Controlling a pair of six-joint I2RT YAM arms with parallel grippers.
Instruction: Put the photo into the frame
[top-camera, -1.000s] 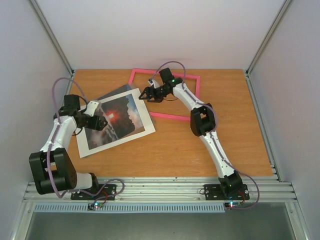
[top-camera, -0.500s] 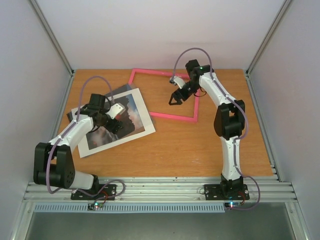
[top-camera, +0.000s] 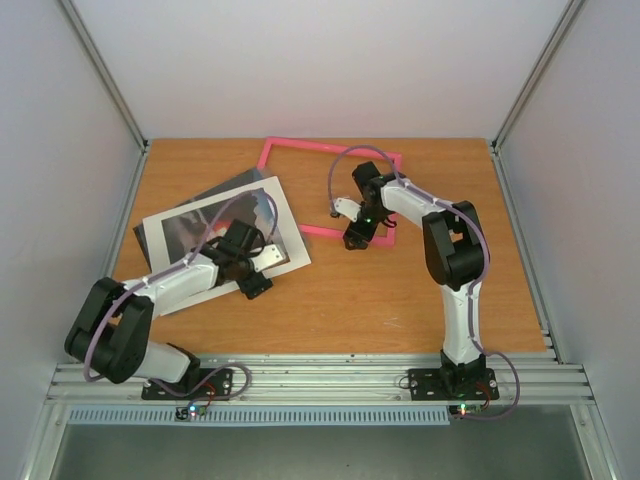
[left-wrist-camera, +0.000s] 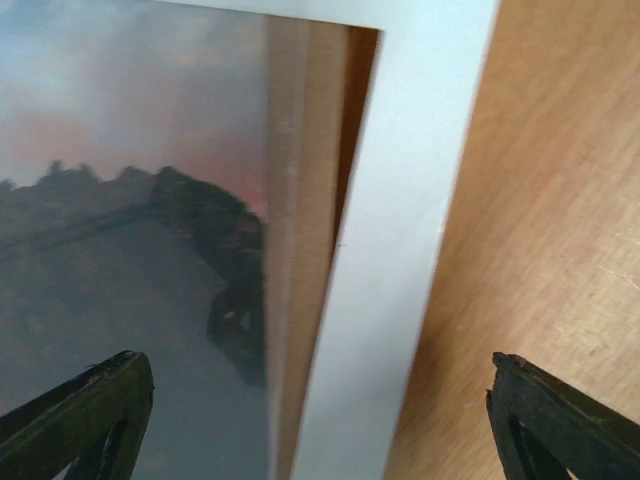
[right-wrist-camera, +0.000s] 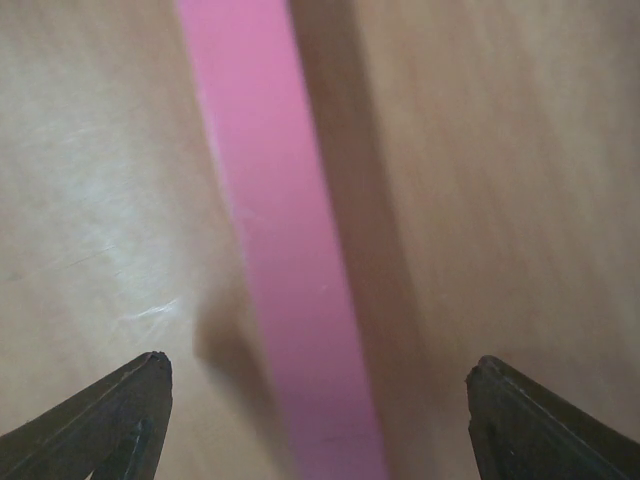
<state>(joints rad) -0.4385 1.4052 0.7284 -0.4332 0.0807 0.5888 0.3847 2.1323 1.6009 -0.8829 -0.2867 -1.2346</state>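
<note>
My left arm (top-camera: 175, 283) hides the middle of the photo (top-camera: 185, 228) from above. At my right wrist the frame (right-wrist-camera: 285, 260) is one blurred strip, cut off at both ends.

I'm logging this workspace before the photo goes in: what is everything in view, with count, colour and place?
Seascape photo print: 1, dark picture with grey edge, left side of table.
Thin pink rectangular frame: 1, pink, flat at far centre.
Loose mat: 1, white, lying on top of the print.
Wooden table: 1, orange-brown, beneath everything.
Left gripper: 1, black fingers open, over the print's edge.
Right gripper: 1, black fingers open, straddling a frame bar.
</note>
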